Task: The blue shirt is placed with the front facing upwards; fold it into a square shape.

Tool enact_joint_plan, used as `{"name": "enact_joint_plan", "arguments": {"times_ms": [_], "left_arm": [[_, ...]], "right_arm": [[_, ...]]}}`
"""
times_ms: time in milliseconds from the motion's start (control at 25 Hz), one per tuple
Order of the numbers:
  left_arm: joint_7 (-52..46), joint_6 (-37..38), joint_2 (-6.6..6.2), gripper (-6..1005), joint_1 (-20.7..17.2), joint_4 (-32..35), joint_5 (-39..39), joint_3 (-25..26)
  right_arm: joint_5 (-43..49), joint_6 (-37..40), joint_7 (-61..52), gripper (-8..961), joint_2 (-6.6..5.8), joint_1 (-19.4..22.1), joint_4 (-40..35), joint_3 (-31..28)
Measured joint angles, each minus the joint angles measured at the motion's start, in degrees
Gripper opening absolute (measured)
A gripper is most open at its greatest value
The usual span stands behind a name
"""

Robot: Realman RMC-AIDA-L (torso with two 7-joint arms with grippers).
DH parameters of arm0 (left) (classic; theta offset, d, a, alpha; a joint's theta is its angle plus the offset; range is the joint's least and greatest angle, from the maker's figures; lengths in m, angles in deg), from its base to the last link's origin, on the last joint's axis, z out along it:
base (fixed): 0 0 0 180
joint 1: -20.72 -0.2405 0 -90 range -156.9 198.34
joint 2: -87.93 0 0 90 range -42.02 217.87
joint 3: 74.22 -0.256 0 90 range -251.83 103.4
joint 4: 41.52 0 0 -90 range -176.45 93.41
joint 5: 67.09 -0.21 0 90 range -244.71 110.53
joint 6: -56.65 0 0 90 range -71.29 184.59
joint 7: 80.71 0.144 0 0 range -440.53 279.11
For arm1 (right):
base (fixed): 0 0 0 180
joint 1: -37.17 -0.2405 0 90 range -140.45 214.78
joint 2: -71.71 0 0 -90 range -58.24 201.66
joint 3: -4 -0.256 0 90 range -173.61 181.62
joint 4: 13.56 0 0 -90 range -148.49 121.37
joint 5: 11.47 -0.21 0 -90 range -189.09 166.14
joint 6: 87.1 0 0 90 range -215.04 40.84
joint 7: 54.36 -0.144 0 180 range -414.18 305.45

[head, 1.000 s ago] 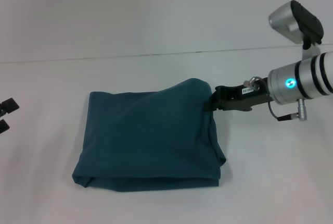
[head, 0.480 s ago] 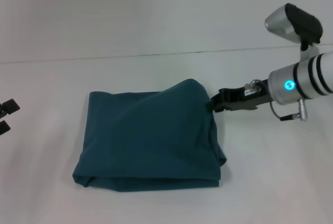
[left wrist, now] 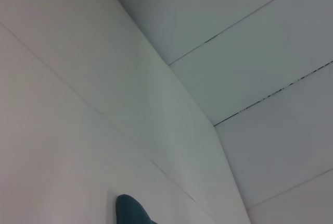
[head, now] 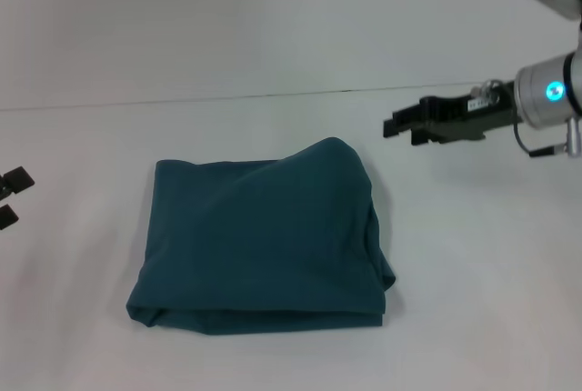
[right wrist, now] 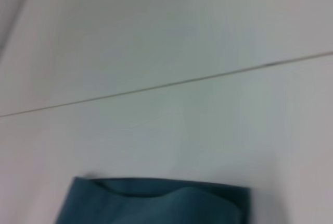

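The right gripper [head: 393, 125] is up in the air, past the far right corner of the shirt [head: 262, 245], and it touches nothing. It is partly open, and there is bare white table [head: 473, 273] between it and the cloth. The left gripper [head: 9, 195] sits at the left edge of the head view, well apart from the shirt, with its two dark tips a little apart and nothing between them. The shirt lies in the middle of the table, folded into a shape close to a square, with only plain blue showing on top. Its left edge is fairly straight. Its far right corner is rounded and bumps up a bit. Its right edge is wavy, and the near edge shows layers stacked on each other. There is open table on all sides of the shirt, with the most room on the right and the far side.
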Motion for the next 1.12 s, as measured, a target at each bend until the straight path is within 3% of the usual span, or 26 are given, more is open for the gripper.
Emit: {"name": "enact_joint_plan", "arguments": {"times_ms": [320,480,680,960,1120], "left_arm": [[-1.1,0.3,-0.63,948,0.3,0.4,0.2,0.0],[-1.3,0.3,-0.69,948,0.4,0.5,0.2,0.1],[-1.3,-0.1,-0.70,948,0.5,0.3,0.2,-0.2],[-1.3,-1.0,-0.37,949,1.1,0.0,-0.2,-0.4],[-1.3,-1.3,-0.27,949,1.3,-0.2,-0.5,-0.6]], "right_arm": [[0.1,3.4,2.2,556,0.81,-1.4,-1.6,0.4],[0.1,3.3,4.6,557,2.15,-2.0,-0.4,0.5],[-0.2,-2.9,5.0,556,4.28,-3.9,5.5,0.5],[-0.1,-15.5,5.1,555,8.34,-6.1,11.5,1.5],[1.0,-21.0,4.2,554,8.36,-8.3,16.2,4.8]]}}
